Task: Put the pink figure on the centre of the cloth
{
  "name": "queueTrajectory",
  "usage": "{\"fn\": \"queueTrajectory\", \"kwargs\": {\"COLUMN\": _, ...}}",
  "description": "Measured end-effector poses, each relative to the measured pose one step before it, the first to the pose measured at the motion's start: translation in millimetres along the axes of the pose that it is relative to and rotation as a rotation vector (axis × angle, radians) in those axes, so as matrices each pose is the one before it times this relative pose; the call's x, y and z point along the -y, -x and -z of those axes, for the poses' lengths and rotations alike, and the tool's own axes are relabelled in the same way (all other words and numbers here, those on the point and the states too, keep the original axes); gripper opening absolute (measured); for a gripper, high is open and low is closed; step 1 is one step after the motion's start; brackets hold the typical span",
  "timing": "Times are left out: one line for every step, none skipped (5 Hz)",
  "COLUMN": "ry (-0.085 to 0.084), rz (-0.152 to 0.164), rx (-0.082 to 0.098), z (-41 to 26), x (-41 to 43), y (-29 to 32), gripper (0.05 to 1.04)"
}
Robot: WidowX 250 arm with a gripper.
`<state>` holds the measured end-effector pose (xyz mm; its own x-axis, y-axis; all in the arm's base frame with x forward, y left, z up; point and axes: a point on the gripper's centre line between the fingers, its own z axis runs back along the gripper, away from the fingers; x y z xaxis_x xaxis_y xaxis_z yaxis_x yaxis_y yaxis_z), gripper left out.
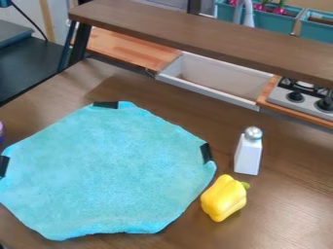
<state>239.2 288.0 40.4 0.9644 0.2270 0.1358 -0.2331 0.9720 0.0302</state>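
Locating the pink figure was our likely step, whereabouts uncertain | gripper: wide or narrow, we couldn't tell | turquoise cloth (107,170) lay toward the left edge of the bench (289,165); firm grip, straight-down, drag-free release seemed best

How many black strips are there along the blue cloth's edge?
3: the top strip on the cloth's far edge, the right strip near its right corner, and the left strip, partly cut off by the picture's border. More may be hidden.
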Motion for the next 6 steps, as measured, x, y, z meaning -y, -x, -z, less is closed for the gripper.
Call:
{"fn": "queueTrajectory", "kwargs": {"ry": -0.0119, "rz": 0.017, "rx": 0.0058, "z": 3.14, "x": -1.31, "y": -0.79, "gripper": 0.999}}
{"fn": "queueTrajectory", "kwargs": {"ry": -0.0099, "rz": 0.0006, "rx": -0.003, "z": 5.5, "x": 0.78, "y": 0.4, "gripper": 0.999}}
{"fn": "queueTrajectory", "kwargs": {"ry": -0.0115, "rz": 0.0132, "rx": 0.0014, "z": 6.14, "x": 3.49, "y": -1.83, "gripper": 0.999}}
{"fn": "queueTrajectory", "kwargs": {"ry": -0.0095, "rz": 0.0158, "rx": 0.0033, "z": 6.34, "x": 6.89, "y": 0.92, "gripper": 0.95}}
{"fn": "queueTrajectory", "kwargs": {"ry": -0.0017, "rz": 0.0027, "rx": 0.0268, "z": 5.05, "x": 3.64, "y": 0.02, "gripper": 0.763}}
{"fn": "queueTrajectory", "kwargs": {"ry": -0.0161, "rz": 0.0128, "rx": 0.006, "z": 0.76, "x": 1.77, "y": 0.33, "gripper": 0.762}}
